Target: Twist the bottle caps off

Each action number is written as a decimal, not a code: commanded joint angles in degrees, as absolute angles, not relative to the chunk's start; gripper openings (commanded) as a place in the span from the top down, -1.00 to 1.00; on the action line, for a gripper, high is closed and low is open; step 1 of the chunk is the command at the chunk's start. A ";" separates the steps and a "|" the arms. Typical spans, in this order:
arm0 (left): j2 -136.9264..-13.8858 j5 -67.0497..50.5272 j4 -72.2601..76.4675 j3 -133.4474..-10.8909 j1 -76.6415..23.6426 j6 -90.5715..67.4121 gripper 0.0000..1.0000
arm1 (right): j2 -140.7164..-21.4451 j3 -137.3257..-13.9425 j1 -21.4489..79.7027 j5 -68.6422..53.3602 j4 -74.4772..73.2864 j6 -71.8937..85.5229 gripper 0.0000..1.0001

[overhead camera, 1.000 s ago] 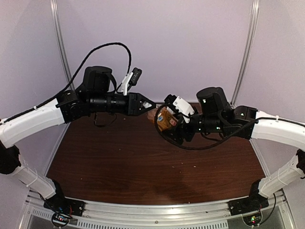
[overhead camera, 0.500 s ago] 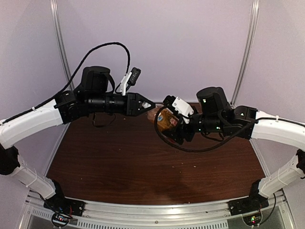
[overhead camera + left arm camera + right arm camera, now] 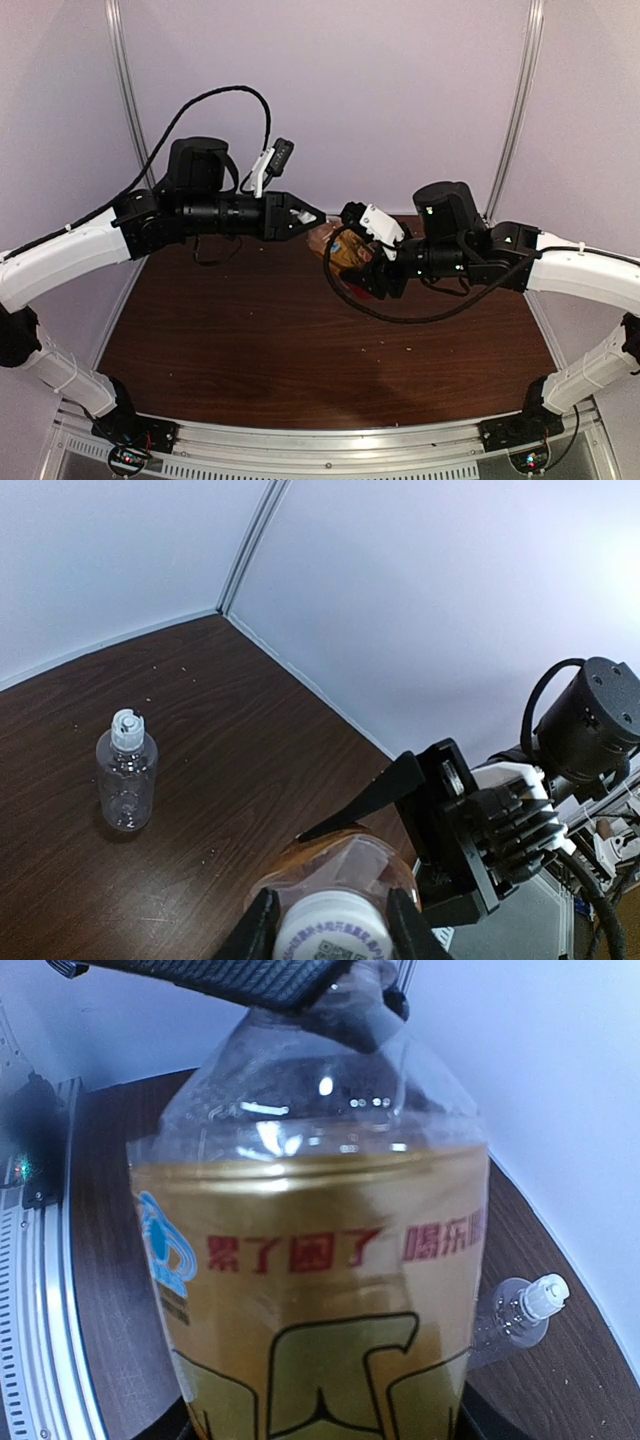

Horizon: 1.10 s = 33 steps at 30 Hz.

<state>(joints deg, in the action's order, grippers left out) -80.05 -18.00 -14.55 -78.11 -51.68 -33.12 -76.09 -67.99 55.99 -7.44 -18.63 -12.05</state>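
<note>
Left fingers pinch the cap, right fingers the amber bottle; clear bottle apart.

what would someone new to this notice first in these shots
The amber bottle held up over the far middle of the table, the right gripper clamping its body while the fingers of the left gripper pinch its white cap. After that, the clear bottle standing upright and capped, alone on the dark wood.
</note>
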 commanded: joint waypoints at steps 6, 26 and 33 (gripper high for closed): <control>-76.84 -22.54 -10.82 -78.63 -51.81 -29.30 -0.21 | -72.66 -65.01 53.93 -15.86 -14.60 -8.56 -0.11; -75.46 -40.61 -8.53 -80.79 -51.15 -12.74 -0.39 | -69.71 -62.37 53.00 -39.35 -10.87 -1.33 -0.05; -76.09 -41.52 -5.43 -79.78 -51.15 -14.70 -0.15 | -70.54 -62.40 53.00 -40.42 -10.22 -1.01 -0.04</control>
<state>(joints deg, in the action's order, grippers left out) -75.59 -39.05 -10.55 -79.11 -51.53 -14.48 -70.13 -62.28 53.30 -37.89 -12.60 -1.91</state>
